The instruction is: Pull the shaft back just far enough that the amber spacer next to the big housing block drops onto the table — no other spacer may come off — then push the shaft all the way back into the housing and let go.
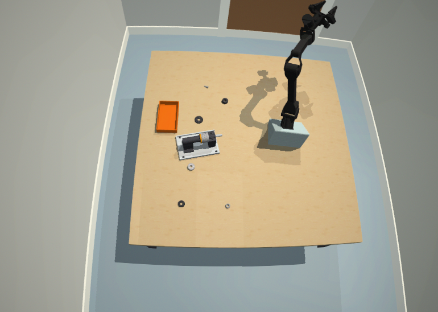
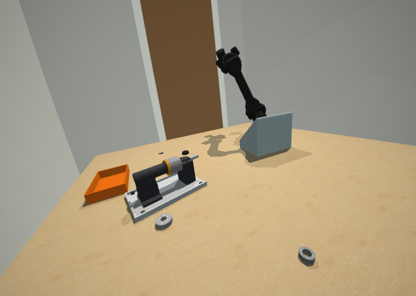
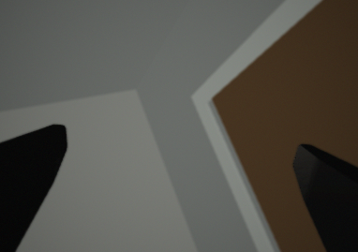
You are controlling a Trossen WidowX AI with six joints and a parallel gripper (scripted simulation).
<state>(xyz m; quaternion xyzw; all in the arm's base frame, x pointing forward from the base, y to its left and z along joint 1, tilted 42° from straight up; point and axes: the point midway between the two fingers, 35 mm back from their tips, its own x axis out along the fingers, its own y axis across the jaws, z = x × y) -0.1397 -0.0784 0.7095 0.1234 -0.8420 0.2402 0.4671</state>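
The amber spacer [image 1: 201,138] [image 2: 168,167] is on the shaft [image 1: 219,135] [image 2: 194,156], against the barrel of the big dark housing block [image 1: 190,139] [image 2: 149,172]. Pale grey spacers [image 1: 205,137] [image 2: 174,165] sit beside it, between it and the smaller dark block [image 1: 211,142] [image 2: 187,173]. The shaft's thin end sticks out beyond the smaller block. Both blocks stand on a white base plate [image 1: 199,155]. My gripper [image 1: 330,5] [image 3: 183,145] is open and empty, raised high and far from the shaft. Its fingers point towards the wall and door.
An orange tray [image 1: 167,117] [image 2: 111,182] is left of the assembly. Loose on the table are a pale ring [image 1: 188,167] [image 2: 167,220], a small grey ring [image 2: 303,259], several dark rings and a small grey piece [image 1: 206,86]. My arm's pale mount [image 1: 288,138] [image 2: 273,134] is at the right.
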